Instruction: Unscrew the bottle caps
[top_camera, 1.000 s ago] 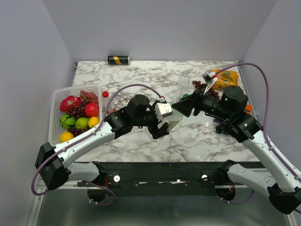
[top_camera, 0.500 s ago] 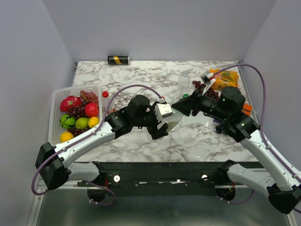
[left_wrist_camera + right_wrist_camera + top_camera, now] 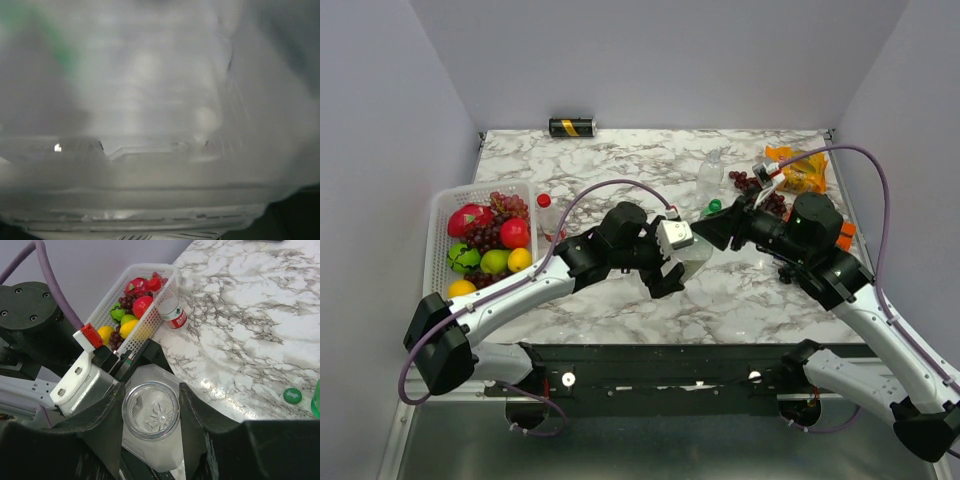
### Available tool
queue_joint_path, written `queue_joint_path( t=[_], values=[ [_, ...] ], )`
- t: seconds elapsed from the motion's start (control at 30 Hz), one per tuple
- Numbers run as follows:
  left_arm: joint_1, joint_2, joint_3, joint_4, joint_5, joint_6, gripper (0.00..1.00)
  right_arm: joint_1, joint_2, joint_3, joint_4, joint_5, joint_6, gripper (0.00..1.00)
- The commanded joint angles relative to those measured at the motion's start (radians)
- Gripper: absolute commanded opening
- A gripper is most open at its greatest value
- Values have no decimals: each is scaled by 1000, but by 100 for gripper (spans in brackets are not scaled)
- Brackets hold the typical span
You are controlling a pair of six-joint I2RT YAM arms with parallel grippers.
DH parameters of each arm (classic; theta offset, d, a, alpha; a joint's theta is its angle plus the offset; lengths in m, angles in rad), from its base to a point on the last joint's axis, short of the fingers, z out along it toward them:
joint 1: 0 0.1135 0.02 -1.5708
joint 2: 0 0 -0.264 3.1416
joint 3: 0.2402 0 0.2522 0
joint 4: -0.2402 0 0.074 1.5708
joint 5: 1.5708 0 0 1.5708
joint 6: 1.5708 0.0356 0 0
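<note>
Two robot arms meet over a marble table, both on one large clear bottle (image 3: 696, 256). The left gripper (image 3: 676, 264) has its jaws spread wide around the bottle's body and holds it tipped over, neck toward the right arm. Its own camera shows only blurred clear plastic pressed close. The right gripper (image 3: 151, 394) has its two black fingers (image 3: 107, 415) drawn in on either side of the bottle's round clear cap (image 3: 151, 412), and they seem to touch it.

Ahead of the right fingers and well apart, a small red-labelled bottle (image 3: 172, 312) stands just beside a fruit basket (image 3: 150, 270). Off to their right a loose green cap (image 3: 292, 395) lies on the marble.

The held bottle looks empty, so probably light, with thin smooth walls that would buckle or slip under a hard squeeze. The stiffer shoulder suits the holding hand; the cap's side wall is the place to grip for twisting.
</note>
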Motion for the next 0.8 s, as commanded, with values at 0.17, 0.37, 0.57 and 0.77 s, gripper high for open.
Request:
queue_joint_path(
  t=[0.17,0.37,0.57,0.77],
  values=[
    [-4,32,11,73,6,-57,99,4,-16,-57,-35,71,-68,1],
    [-4,37,16,65,30,-48,99,4,-18,-68,-77,155,-116,1],
    [-4,-21,17,39,8,-2,99,4,-21,-88,-132,408,-180,1],
    [19,-92,13,33,-19,18,99,-2,24,-91,-123,565,-223,1]
  ],
)
